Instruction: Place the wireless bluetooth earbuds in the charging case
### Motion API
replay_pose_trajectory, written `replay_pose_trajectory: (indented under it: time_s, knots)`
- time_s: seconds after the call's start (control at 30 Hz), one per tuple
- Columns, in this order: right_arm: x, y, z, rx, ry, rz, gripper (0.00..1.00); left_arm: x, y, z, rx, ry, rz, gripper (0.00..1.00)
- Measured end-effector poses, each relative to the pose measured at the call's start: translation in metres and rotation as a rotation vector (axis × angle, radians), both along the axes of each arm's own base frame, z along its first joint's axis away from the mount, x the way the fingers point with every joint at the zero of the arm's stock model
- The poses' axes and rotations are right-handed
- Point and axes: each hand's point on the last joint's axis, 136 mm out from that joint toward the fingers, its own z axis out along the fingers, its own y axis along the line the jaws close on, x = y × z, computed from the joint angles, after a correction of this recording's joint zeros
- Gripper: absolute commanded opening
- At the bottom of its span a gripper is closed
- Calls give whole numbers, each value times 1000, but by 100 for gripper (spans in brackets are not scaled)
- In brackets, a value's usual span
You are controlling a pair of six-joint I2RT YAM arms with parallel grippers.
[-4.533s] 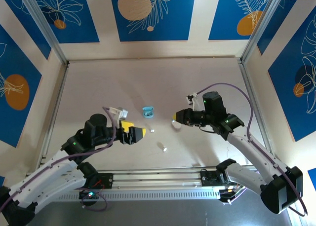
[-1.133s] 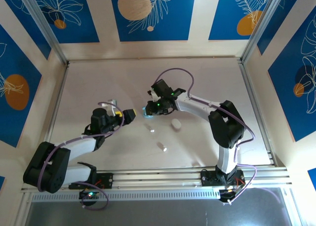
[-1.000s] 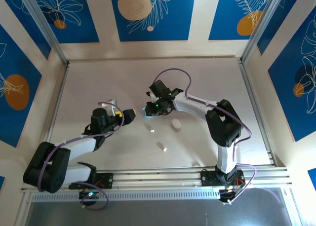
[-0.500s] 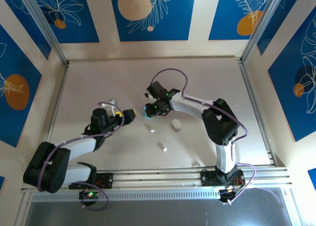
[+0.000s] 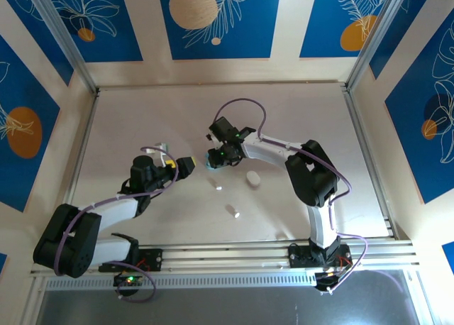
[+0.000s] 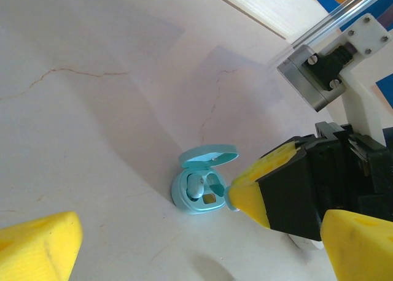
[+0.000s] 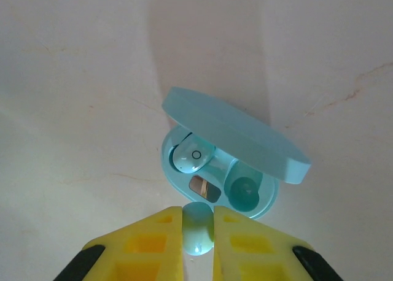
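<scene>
Pale blue plastic sits pinched between the yellow fingers of the right gripper point(image 7: 198, 215) at the bottom centre of the right wrist view: 1 light blue earbud point(image 7: 198, 233), jaws nearly closed on it, just below the open charging case point(image 7: 236, 140). 1 twin earbud point(image 7: 191, 156) already fills the case's left socket; the right socket point(image 7: 244, 191) is bare. The left gripper point(image 5: 187, 165) gapes wide and holds nothing (it merely faces the case). Likely risks: the earbud arrives turned and jams on the rim, or a push slides the light case or knocks its lid shut.
</scene>
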Motion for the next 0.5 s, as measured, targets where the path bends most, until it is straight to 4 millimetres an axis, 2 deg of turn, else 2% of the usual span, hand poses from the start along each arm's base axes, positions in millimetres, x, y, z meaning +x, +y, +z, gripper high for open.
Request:
replay_pose_trajectory:
  time_s: [0.3, 0.5]
  knots:
    - [7, 3, 5, -2, -28, 2, 15, 0, -1, 0, -1, 0, -4, 100]
    - [9, 2, -2, -21, -26, 4, 15, -1, -1, 0, -2, 1, -7, 100]
